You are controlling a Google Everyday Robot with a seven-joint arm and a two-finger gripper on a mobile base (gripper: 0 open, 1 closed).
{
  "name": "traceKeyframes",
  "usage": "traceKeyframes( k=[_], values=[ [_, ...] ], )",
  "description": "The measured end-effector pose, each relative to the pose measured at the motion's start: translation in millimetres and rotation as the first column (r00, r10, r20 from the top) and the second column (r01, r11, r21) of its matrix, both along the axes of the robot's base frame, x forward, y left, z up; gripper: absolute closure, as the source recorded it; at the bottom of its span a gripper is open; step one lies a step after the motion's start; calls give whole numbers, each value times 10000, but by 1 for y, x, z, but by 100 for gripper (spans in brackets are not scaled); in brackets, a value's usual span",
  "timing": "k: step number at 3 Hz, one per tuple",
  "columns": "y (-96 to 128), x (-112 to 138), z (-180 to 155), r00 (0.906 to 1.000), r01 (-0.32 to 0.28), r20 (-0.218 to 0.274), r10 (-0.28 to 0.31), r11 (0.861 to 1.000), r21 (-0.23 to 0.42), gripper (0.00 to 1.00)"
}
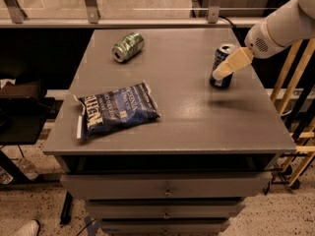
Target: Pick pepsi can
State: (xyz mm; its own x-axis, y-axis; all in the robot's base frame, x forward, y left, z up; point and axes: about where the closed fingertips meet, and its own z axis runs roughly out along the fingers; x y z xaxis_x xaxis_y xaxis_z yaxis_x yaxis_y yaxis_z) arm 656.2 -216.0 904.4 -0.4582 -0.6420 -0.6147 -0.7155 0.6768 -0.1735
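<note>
The pepsi can (224, 52) is a small dark blue can with a silver top rim. It stands upright near the right edge of the grey table (187, 117). My gripper (222, 70) is beige and comes in from the upper right on a white arm (280, 26). It lies across the front of the can's middle and hides part of the can's side. I cannot tell whether it touches the can.
A green-and-silver can (128, 46) lies on its side at the table's back left. A flat blue chip bag (117, 109) lies at the front left. Drawers are below the tabletop. A wooden frame (295, 97) stands right of the table and a rail runs behind it.
</note>
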Motion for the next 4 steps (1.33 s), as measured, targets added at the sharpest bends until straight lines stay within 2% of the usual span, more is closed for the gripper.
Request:
traceKeyframes(
  k=[1,2,3,4],
  values=[
    [10,7,-4,9998,-183,-88,185,9995,254,19],
    [22,10,-6,9992,-387,-120,393,9984,409,50],
    [27,6,0,9986,-533,31,532,9979,357,74],
    [32,-1,37,9937,-885,707,870,9959,184,96]
  ],
)
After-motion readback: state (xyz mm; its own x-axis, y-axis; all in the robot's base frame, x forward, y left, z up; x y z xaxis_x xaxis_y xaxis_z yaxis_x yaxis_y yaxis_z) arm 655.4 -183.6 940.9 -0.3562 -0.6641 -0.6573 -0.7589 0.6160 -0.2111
